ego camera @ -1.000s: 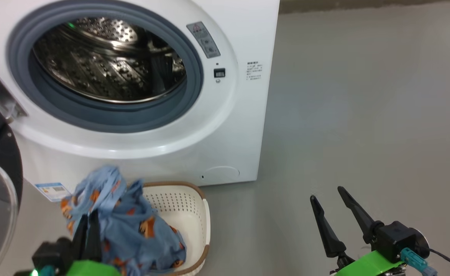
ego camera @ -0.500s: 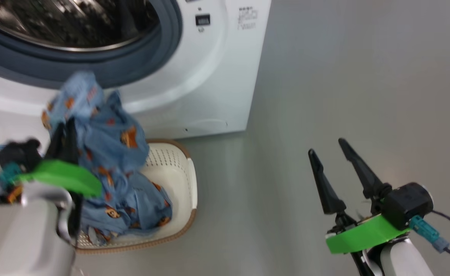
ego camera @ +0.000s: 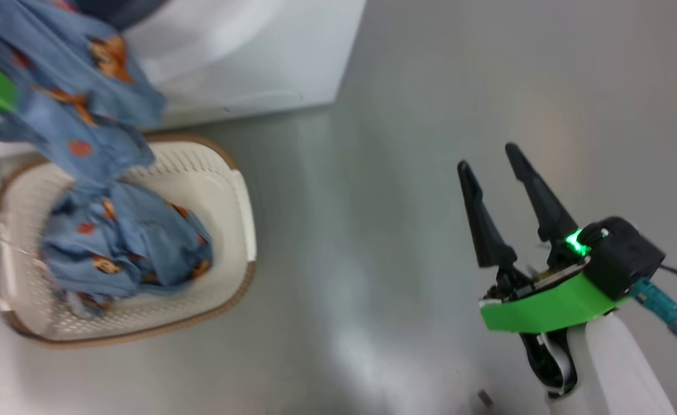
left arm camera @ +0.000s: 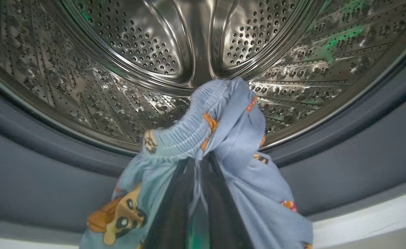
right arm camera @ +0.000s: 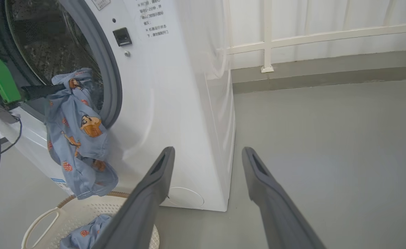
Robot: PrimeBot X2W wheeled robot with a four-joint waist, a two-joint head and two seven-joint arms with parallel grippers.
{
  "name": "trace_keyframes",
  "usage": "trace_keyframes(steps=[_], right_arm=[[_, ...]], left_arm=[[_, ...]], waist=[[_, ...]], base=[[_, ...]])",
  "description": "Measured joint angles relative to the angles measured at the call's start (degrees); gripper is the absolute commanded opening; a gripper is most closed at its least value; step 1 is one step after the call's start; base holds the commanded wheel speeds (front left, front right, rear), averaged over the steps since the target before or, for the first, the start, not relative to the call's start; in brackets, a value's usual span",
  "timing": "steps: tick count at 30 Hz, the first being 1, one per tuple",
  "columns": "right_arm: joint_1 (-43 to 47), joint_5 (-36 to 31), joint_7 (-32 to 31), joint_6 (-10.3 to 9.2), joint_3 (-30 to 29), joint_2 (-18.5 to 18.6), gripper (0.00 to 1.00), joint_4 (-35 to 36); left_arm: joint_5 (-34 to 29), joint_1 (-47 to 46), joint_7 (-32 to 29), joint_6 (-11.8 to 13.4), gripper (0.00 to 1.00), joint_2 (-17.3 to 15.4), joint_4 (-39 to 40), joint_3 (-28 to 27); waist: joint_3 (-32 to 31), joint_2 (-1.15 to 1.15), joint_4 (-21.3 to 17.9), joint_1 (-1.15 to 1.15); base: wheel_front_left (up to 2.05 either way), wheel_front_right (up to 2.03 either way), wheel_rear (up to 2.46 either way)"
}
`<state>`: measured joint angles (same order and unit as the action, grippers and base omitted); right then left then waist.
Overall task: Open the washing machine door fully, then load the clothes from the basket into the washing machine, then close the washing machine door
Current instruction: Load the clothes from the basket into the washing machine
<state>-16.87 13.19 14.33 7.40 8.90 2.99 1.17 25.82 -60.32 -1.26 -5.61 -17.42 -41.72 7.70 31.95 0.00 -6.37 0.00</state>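
Two long dark fingers of the right gripper (ego camera: 487, 158) stand wide apart, nothing between them, poised over the bare grey floor (ego camera: 373, 173) well to the right of the laundry; a bright green band (ego camera: 546, 305) wraps its wrist; over to the left gripper (left arm camera: 196, 166) now, and its fingers are pressed together, clamped on a light blue soft fabric garment (left arm camera: 237, 138) printed with orange-brown cartoon figures; a gathered elastic edge bunches up above the fingertips, and the rest drapes down on both sides of them; below, on the floor, sits the small cream-white perforated plastic basket (ego camera: 232, 190) with its brown braided rim, just in front of the machine; inside it lies a crumpled heap of more light blue printed clothes (ego camera: 125, 242); from the right wrist view the held garment hangs across the lower lip of the opening, its bottom end dangling just above the basket's rim; whether it touches the heap, I cannot tell; beyond, the big white boxy front-loading washing machine (right arm camera: 175, 86), mouth uncovered; the grey-blue rubber gasket (left arm camera: 33, 173) rings the opening, and the gripped cloth is held right at it, level with the lower rim of the shiny perforated steel drum (left arm camera: 137, 52); a round filter cap (right arm camera: 185, 197) low on the front; farthest back, a white railing (right arm camera: 293, 38) along the wall.
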Motion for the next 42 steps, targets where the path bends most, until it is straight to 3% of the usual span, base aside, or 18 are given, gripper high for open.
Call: trace_keyframes(steps=[10,17,20,24,34,42], right_arm=[[-2.5,4.5,0.2,0.0,2.0,0.0,1.0,1.0],[-3.4,5.6,0.3,0.0,3.8,0.0,1.0,1.1],[-3.6,6.7,0.3,0.0,4.5,-0.1,1.0,1.3],[-4.1,7.7,0.3,0.0,5.0,-0.1,1.0,1.6],[-4.4,8.3,0.4,0.0,5.6,-0.1,1.0,1.8],[-5.7,8.6,0.4,0.0,5.8,-0.2,1.0,2.0]], left_arm=[[4.1,-13.7,-17.1,-1.2,0.0,-10.1,-3.7,-1.0],[3.7,-18.1,-20.7,-1.0,0.0,-15.5,-1.0,-1.4],[1.3,-22.0,-17.8,1.0,0.0,-17.2,1.3,-1.4],[-1.9,-25.8,-8.7,3.4,0.0,-18.4,3.3,-1.5],[-6.7,-33.6,11.3,5.0,0.0,-18.8,1.7,-0.7],[-8.9,-38.3,14.9,4.6,0.0,-18.3,-3.1,0.8]], waist=[[7.9,0.0,-6.0,0.0],[11.1,0.0,-11.1,0.0],[12.8,0.0,-13.3,0.0],[14.5,0.0,-14.8,0.0],[17.1,0.0,-16.4,0.0],[18.3,0.0,-15.8,0.0]], base=[[0.0,0.0,0.0],[0.0,0.0,0.0],[0.0,0.0,0.0],[0.0,0.0,0.0],[0.0,0.0,0.0],[0.0,0.0,0.0]])
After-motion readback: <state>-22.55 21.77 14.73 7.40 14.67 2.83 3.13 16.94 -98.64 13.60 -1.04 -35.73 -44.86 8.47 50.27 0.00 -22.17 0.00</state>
